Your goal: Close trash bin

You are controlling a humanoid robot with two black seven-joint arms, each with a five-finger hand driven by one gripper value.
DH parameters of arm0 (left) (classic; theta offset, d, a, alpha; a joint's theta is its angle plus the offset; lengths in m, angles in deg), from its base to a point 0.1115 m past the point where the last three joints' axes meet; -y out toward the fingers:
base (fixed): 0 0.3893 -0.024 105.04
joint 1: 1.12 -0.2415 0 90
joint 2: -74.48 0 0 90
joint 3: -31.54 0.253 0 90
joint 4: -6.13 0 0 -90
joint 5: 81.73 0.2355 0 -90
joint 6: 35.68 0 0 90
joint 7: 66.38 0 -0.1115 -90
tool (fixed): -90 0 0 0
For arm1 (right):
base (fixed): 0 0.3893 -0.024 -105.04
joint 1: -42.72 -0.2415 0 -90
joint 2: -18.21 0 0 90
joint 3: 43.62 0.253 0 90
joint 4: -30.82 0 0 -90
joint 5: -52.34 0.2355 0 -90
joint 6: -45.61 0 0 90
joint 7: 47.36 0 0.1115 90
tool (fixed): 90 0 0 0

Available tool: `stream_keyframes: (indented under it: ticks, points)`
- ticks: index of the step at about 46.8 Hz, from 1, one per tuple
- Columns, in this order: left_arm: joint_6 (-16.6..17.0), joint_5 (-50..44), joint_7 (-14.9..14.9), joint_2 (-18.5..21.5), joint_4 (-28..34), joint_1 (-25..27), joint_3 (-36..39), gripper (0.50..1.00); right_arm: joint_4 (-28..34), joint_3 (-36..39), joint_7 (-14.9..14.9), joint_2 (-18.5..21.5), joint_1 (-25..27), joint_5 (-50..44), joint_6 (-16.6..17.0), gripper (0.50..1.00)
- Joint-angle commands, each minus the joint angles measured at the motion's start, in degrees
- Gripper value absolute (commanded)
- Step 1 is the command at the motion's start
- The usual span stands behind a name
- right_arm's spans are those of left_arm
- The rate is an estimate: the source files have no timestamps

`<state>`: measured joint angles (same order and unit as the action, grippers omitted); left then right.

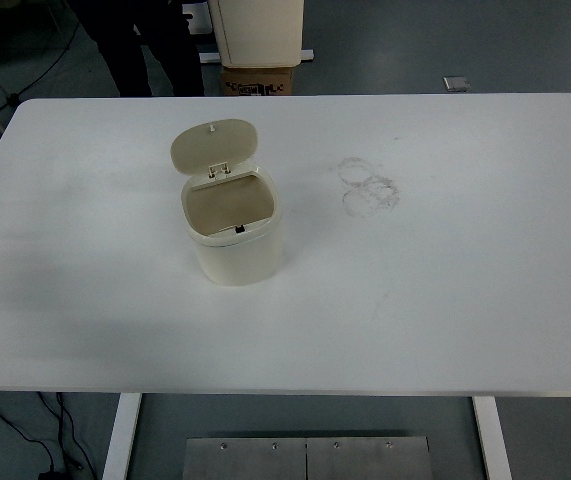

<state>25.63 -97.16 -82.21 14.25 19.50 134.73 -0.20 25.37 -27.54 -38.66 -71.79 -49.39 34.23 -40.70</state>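
Trash bin upright, lid (hinged open) tilted toward table's far edge.

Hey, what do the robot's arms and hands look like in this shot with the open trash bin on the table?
Neither arm nor any robot hand shows in the head view, so nothing can be said of their colour, shape or cabling. Only the white table is seen, with the cream trash bin on it, its lid standing open, and a person's dark trouser legs beyond the far edge.
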Motion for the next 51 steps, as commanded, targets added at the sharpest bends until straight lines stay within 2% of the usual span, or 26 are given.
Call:
stream_keyframes:
  ticks: [1, 51]
  points:
    - [-0.05, -0.03, 0.01, 0.11, -0.01, 0.29, -0.08, 1.0, 0.0, 0.0, 0.0, 0.0, 0.0, 0.0, 0.0, 0.991]
    - [0.56, 0.14, 0.18, 0.72, 2.81, 0.82, 0.45, 1.0, 0.0, 0.0, 0.0, 0.0, 0.0, 0.0, 0.0, 0.991]
